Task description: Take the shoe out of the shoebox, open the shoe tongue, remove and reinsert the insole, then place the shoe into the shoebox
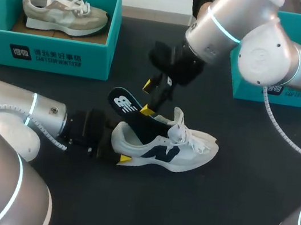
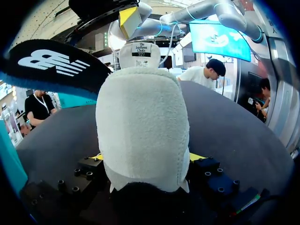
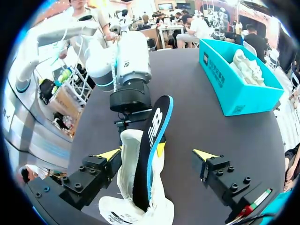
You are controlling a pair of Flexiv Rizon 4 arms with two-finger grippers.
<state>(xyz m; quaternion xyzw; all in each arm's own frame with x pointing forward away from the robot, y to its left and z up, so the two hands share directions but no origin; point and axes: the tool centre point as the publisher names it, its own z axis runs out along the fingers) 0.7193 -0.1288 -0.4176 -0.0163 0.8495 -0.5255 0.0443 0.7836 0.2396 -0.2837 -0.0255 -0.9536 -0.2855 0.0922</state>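
A white shoe (image 1: 170,147) with a navy logo stands upright mid-table. My left gripper (image 1: 118,149) is shut on its heel; in the left wrist view the pale heel (image 2: 143,131) fills the gap between the yellow tips. A black insole (image 1: 125,105) with a blue edge sticks up out of the shoe's opening. My right gripper (image 1: 148,97) hangs open over that insole. In the right wrist view the insole (image 3: 150,150) stands between the wide-apart fingers (image 3: 110,153), close to one of them and clear of the other.
A teal shoebox (image 1: 45,51) at the back left holds a beige shoe (image 1: 64,8). A second teal box (image 1: 247,85) stands at the back right, partly hidden by my right arm. The dark tabletop (image 1: 191,212) lies bare in front of the shoe.
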